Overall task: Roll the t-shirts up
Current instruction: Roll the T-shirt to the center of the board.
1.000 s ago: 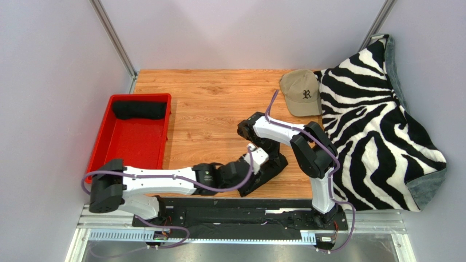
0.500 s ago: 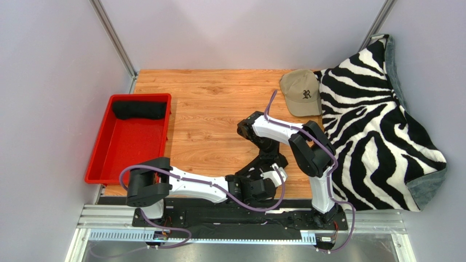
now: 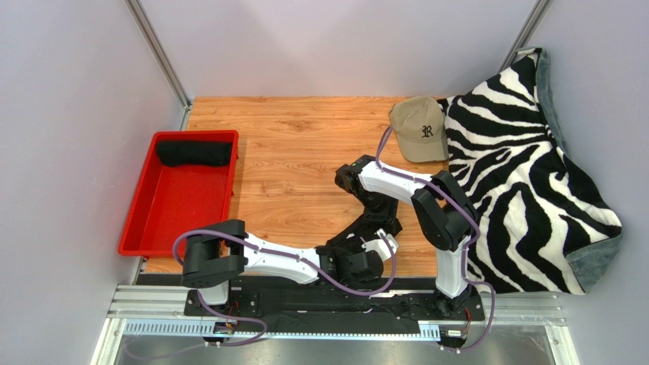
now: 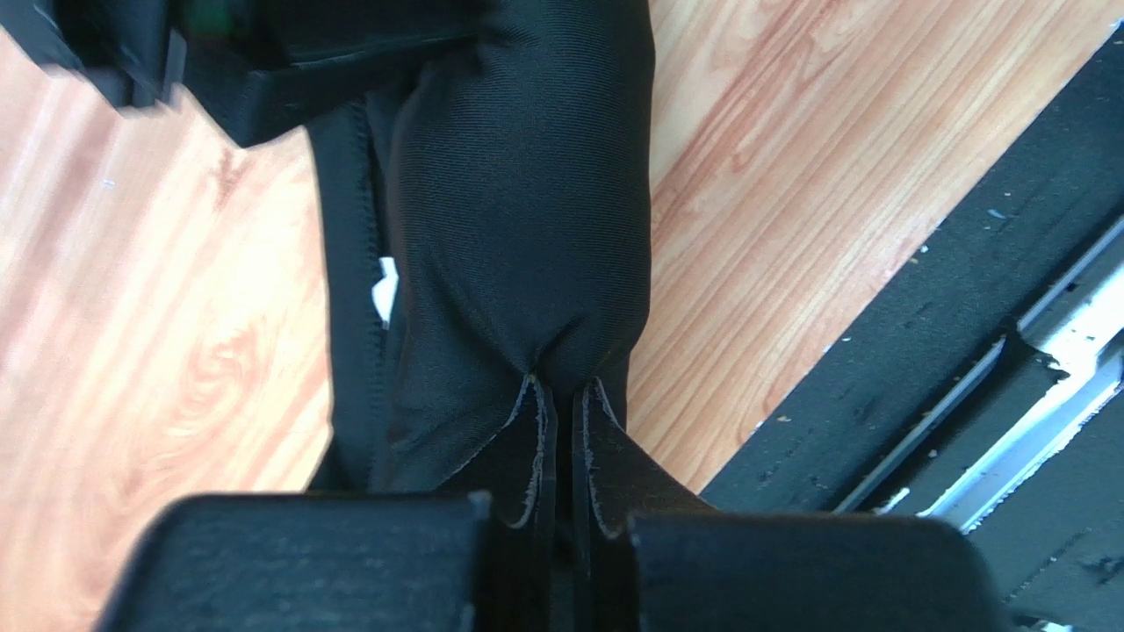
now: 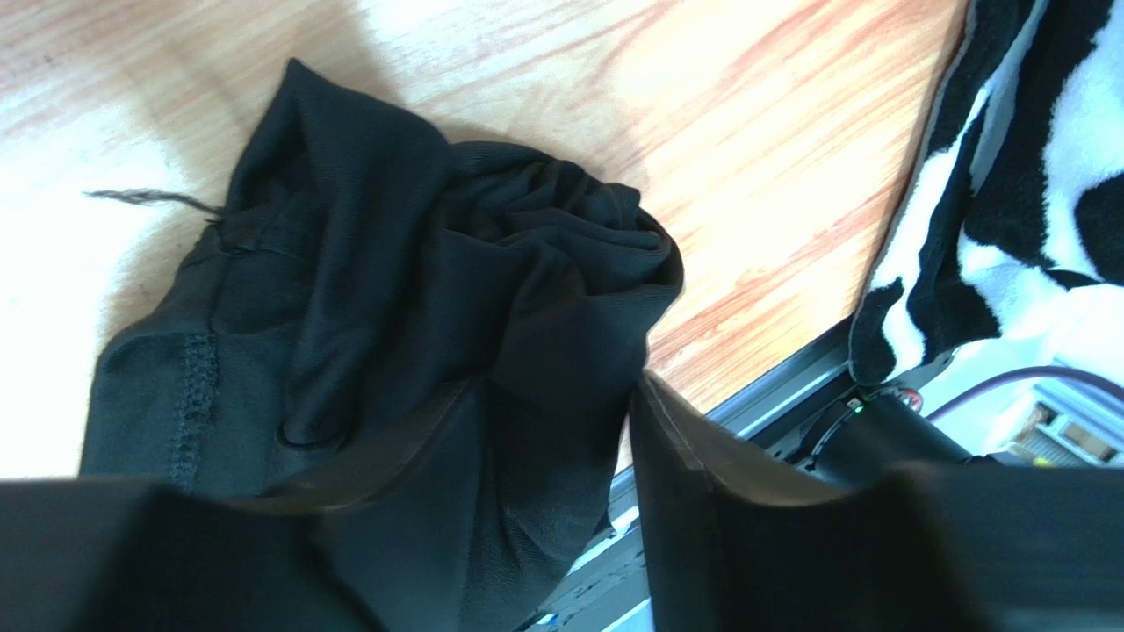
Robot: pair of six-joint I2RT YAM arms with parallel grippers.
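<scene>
Lying near the 6 o'clock edge of the table (image 3: 289, 137), a black t-shirt (image 4: 528, 198) is wound into a smooth, tight roll whose length runs toward 1 o'clock. The left gripper (image 4: 561, 395) is clamped on its near end, and the cloth puckers where the closed fingers bite. At the far end the fabric bunches in loose folds with a stitched hem showing. There the right gripper (image 5: 528, 421) stands with jaws apart and cloth between them. Two rolled black shirts show in all. The second roll (image 3: 194, 153) lies at the 12 o'clock end of one red tray (image 3: 183, 220) at 9 o'clock. One tan cap (image 3: 420, 129) sits at 1 o'clock and one zebra blanket (image 3: 518, 167) at 3 o'clock.
</scene>
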